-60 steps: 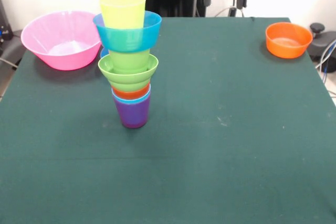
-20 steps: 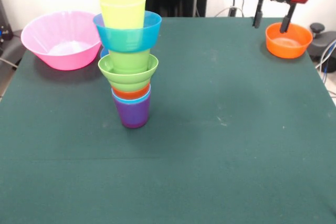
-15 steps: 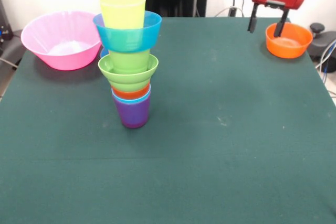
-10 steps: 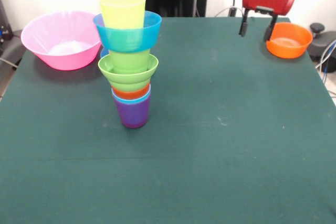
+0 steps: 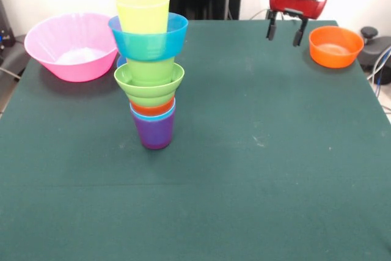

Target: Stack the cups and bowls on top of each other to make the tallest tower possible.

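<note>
Pincer (image 5: 283,33) (empty, spread) beside orange bowl (image 5: 335,46)

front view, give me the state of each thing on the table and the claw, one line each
tower: upright, purple cup at its base, yellow-green cup on top
yellow-green cup: upright, nested in the blue bowl
blue bowl: upright, in the tower
ridged green bowl: upright, in the tower
purple cup: upright on the table
pink bowl: upright, loose, empty
orange bowl: upright, loose, empty
claw: open, empty, beside the orange bowl
</note>
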Controlling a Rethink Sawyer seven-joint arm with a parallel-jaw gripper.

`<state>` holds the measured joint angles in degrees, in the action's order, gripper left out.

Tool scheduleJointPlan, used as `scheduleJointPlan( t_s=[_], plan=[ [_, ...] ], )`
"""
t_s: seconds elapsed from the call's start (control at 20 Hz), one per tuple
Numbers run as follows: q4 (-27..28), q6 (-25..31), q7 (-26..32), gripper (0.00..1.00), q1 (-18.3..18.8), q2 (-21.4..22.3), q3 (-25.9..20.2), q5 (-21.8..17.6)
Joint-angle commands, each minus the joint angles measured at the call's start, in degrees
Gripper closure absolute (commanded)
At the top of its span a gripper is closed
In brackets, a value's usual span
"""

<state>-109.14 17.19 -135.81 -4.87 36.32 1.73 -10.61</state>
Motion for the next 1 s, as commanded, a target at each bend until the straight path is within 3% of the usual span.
scheduleJointPlan(
  t_s=[0.05,0.55,1.0],
  plan=[
    [-5.56,-0.33,-9.58,0.00,-1.59,3.00,-2.81,4.35],
    [-8.75,-0.80,-11.59,0.00,-7.24,6.98,0.67,7.99],
    [-11.54,-6.74,-13.37,0.00,-11.82,5.54,2.74,10.90]
  ],
)
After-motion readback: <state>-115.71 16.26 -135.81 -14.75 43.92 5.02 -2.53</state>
